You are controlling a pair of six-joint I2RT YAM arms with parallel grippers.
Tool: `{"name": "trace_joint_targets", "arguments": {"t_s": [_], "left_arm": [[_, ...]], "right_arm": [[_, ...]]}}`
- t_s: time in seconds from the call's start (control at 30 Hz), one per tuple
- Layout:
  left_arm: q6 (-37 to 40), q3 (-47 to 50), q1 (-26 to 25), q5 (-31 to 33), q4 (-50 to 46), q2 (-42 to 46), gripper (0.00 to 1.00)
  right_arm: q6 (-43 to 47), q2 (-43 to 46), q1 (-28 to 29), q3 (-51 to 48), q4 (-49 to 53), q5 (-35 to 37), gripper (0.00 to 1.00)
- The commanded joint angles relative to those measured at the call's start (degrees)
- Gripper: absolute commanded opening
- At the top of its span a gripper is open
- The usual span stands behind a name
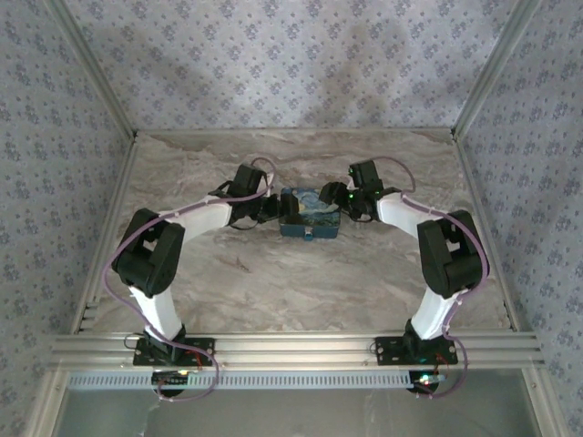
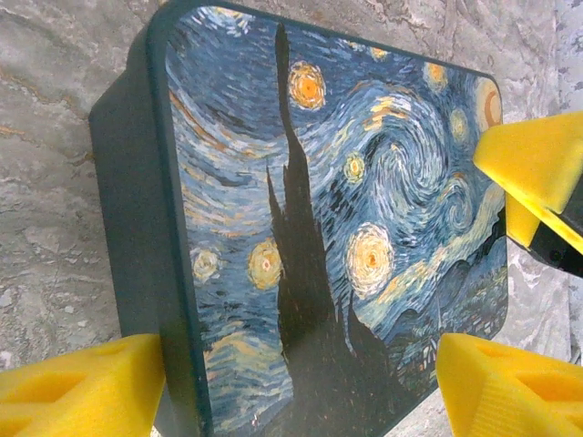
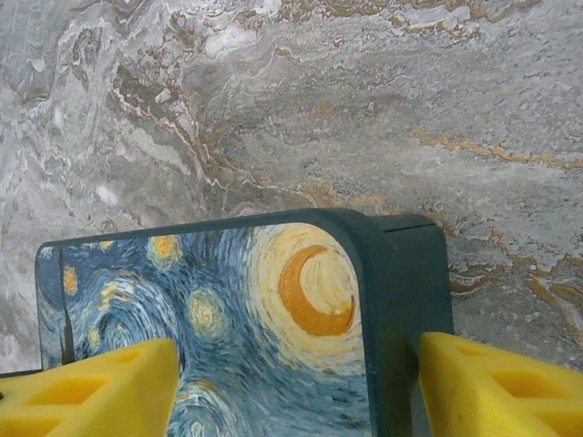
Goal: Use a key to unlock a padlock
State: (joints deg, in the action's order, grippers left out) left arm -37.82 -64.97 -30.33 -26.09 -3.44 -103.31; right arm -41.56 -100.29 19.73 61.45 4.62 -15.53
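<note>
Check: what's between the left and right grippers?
The swirl-painted box lies between the left gripper and the right gripper, one at each end. The top external view shows it.

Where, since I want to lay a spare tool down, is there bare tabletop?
Broad bare marble table lies between the box and the arm bases, and a narrower strip between the box and the back wall. The middle is crowded: the left gripper and right gripper flank the box.
</note>
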Motion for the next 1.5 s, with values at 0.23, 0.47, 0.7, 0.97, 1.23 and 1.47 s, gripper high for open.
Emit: {"name": "trace_joint_targets", "arguments": {"t_s": [0.23, 0.47, 0.7, 0.97, 1.23, 1.47], "left_arm": [[-1.9, 3.75, 0.87, 0.19, 4.59, 5.11, 0.81], [-1.05, 8.23, 1.5, 2.33, 2.22, 11.6, 0.81], [-1.61, 11.46, 1.5, 10.56, -10.51, 20.24, 0.8], [-4.22, 14.4, 1.43, 20.29, -26.35, 29.69, 0.76], [-10.11, 18.47, 0.96, 23.17, -30.31, 30.76, 0.72], [-11.8, 18.53, -0.16, 26.02, -31.16, 25.65, 0.66]], "right_arm": [[3.35, 1.51, -0.92, 1.62, 4.72, -2.33, 0.8], [5.05, 5.79, -1.71, 0.96, 8.62, 0.76, 0.82], [9.86, 16.12, -0.48, -2.06, 11.73, 4.6, 0.77], [13.07, 30.35, 2.82, -7.71, 13.23, -0.75, 0.74], [13.77, 38.35, 12.58, -12.54, 15.84, -1.02, 0.73], [12.05, 37.69, 23.09, -14.26, 13.67, 4.44, 0.73]]}}
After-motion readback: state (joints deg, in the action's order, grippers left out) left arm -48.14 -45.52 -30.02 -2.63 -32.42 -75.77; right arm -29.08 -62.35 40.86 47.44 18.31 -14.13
